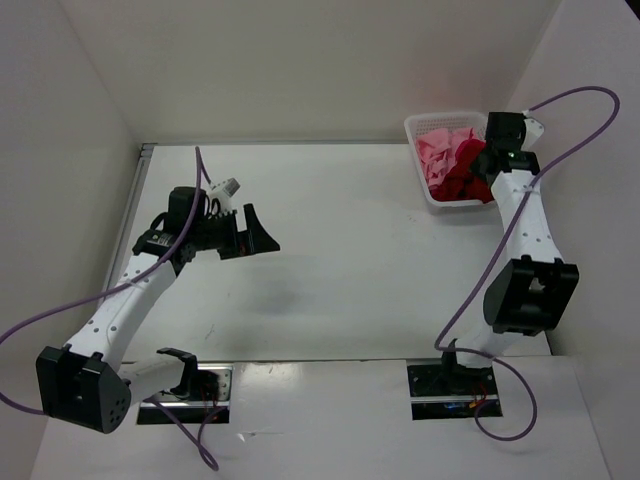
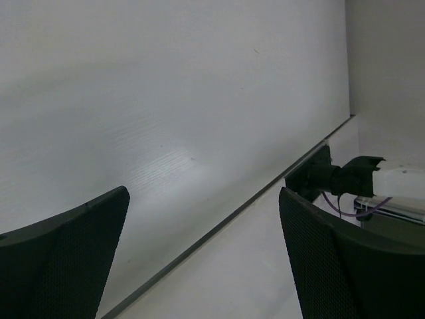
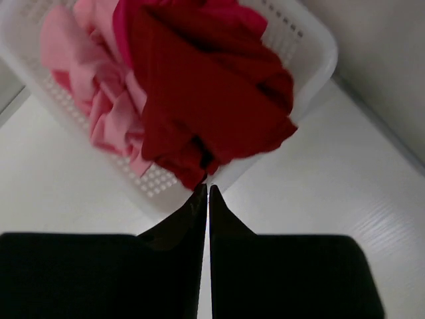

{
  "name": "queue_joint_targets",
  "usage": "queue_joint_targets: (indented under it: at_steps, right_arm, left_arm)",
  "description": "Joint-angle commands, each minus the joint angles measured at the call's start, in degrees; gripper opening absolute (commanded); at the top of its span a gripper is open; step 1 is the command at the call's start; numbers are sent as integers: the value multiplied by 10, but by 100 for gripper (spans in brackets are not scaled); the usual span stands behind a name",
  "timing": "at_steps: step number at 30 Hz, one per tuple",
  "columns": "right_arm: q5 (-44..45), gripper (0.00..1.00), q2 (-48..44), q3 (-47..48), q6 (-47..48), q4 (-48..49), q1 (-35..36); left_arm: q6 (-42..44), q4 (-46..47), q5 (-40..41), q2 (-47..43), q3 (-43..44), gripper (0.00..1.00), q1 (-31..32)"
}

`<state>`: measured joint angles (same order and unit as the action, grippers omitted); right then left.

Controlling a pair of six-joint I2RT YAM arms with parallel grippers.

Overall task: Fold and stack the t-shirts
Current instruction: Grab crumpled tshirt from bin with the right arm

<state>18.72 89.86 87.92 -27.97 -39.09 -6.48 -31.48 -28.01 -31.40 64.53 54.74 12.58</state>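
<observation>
In the upper right, the right gripper (image 1: 487,160) is shut and empty above the dark red shirt (image 3: 206,100) and the white basket (image 3: 312,60); at mid-left, the left gripper (image 1: 262,232) is held wide apart.

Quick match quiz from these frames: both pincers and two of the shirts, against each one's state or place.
1. left pincer
2. right pincer
3. dark red shirt
4. light pink shirt

A. bunched inside the basket
B. open, over bare table
C. shut and empty
D. hanging out over the basket's rim

Pairs: 1-B, 2-C, 3-D, 4-A
</observation>
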Motion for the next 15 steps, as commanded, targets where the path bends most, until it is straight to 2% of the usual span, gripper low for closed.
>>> queue_joint_targets:
  at_steps: [1, 2, 3, 4, 5, 7, 11, 13, 14, 15]
  right_arm:
    - [45, 8, 51, 66, 8, 0, -30]
    - [45, 24, 59, 82, 8, 8, -36]
    - [35, 32, 80, 90, 19, 16, -36]
    - [35, 43, 94, 116, 20, 16, -36]
    - [42, 46, 109, 129, 26, 11, -36]
    - [42, 51, 144, 144, 32, 11, -36]
    - [15, 53, 169, 167, 40, 19, -36]
    - [-3, 54, 181, 179, 48, 31, -36]
    - [-4, 55, 186, 179, 48, 31, -36]
    - [-9, 55, 186, 186, 48, 31, -36]
  left_arm:
    - [6, 52, -70, -12, 3, 100, 3]
    - [0, 52, -70, -12, -4, 100, 3]
    - [0, 58, -75, -12, -4, 88, 3]
    - [0, 58, -75, -6, -4, 71, 3]
    - [0, 52, -56, -6, -4, 49, 3]
    - [0, 44, -43, -6, 1, 35, 3]
    - [5, 33, -24, -1, 7, 33, 3]
    - [5, 33, -24, -1, 7, 41, 3]
    - [5, 33, -24, -1, 7, 52, 3]
    - [5, 40, -24, -1, 7, 55, 3]
